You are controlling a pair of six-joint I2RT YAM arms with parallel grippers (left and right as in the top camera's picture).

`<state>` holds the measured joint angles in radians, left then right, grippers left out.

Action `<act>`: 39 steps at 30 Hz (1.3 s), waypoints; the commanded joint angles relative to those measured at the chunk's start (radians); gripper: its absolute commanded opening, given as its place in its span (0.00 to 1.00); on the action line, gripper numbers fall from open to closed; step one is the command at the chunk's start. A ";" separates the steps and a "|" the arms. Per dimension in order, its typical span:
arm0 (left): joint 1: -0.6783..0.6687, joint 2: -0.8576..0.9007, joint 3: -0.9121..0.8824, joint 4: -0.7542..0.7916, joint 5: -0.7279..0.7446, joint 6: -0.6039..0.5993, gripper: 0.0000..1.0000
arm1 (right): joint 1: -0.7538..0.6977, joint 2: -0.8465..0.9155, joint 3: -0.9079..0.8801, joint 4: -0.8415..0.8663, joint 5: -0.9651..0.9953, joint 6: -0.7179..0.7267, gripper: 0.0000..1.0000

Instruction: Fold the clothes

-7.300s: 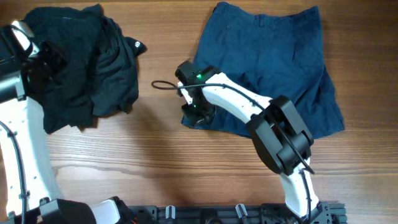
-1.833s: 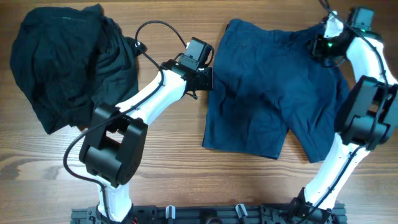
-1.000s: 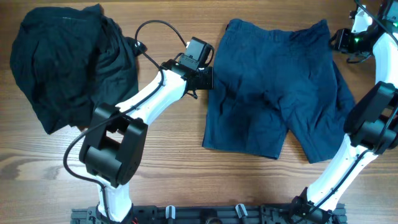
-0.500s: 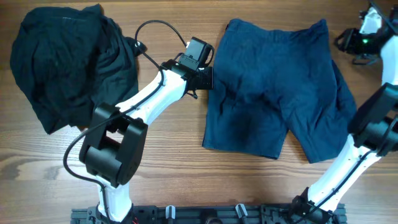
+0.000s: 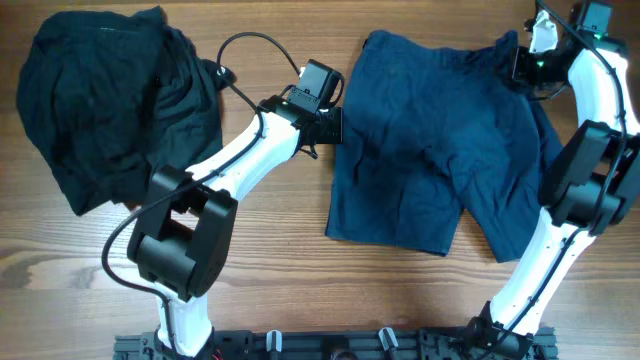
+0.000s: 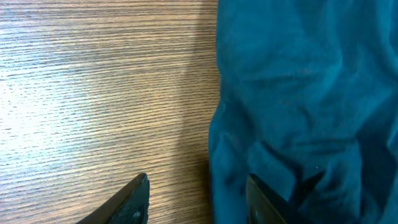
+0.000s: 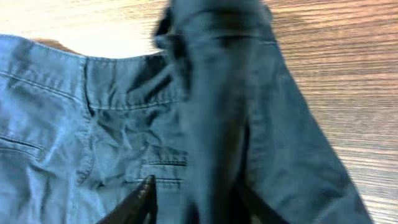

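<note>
On a wooden table (image 5: 300,250), two garments and two white robot arms share the frame. One pair of navy-blue shorts (image 5: 430,140) lies spread and wrinkled at centre right, waist towards the far edge and both legs pointing to the near edge. One black garment heap (image 5: 110,100), smaller than the shorts, sits bunched at the far left, well apart from them.

The left arm reaches across from the near left, a single black cable (image 5: 240,50) looping above it. The left hand (image 6: 196,202) hovers at the shorts' left hem. Seen from the left wrist, its two fingers stand partly apart and grip nothing, one over bare wood and the other over blue cloth, with the hem running between them.

The right arm stretches up the right side to the shorts' far right corner. There the right hand (image 7: 196,199) has narrowed on a raised, blurred ridge of the blue fabric, which fills the gap between its two fingers. Beside that ridge the right wrist camera shows the waistband (image 7: 93,68) lying flat, and below it one pocket slit (image 7: 18,146) near the left edge of the picture.
</note>
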<state>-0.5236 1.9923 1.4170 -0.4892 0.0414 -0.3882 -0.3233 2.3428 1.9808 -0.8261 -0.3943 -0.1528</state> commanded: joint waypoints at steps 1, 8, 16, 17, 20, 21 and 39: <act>0.005 0.005 0.005 0.003 -0.018 -0.009 0.50 | -0.043 -0.007 0.012 0.004 0.103 0.045 0.08; 0.008 0.004 0.005 0.013 -0.052 -0.009 0.49 | -0.175 -0.031 0.019 0.004 0.102 0.203 0.04; 0.130 -0.048 0.090 -0.044 -0.051 0.068 0.48 | -0.174 -0.179 0.183 -0.175 -0.013 0.180 0.74; 0.146 -0.064 0.112 -0.058 -0.051 0.098 0.47 | -0.165 -0.202 0.202 -0.205 -0.030 0.169 0.74; 0.193 -0.116 0.158 -0.077 -0.055 0.138 0.47 | -0.096 -0.283 0.213 -0.320 -0.077 0.125 0.63; 0.213 -0.141 0.163 -0.077 -0.055 0.138 0.47 | -0.053 -0.296 0.213 -0.372 -0.078 0.103 0.60; 0.736 -0.283 0.163 -0.200 0.231 0.137 0.48 | 0.634 -0.297 -0.264 -0.398 0.169 0.377 0.52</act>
<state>0.1867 1.7287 1.5673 -0.6846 0.2008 -0.2707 0.2436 2.0384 1.8175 -1.2736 -0.2844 0.1123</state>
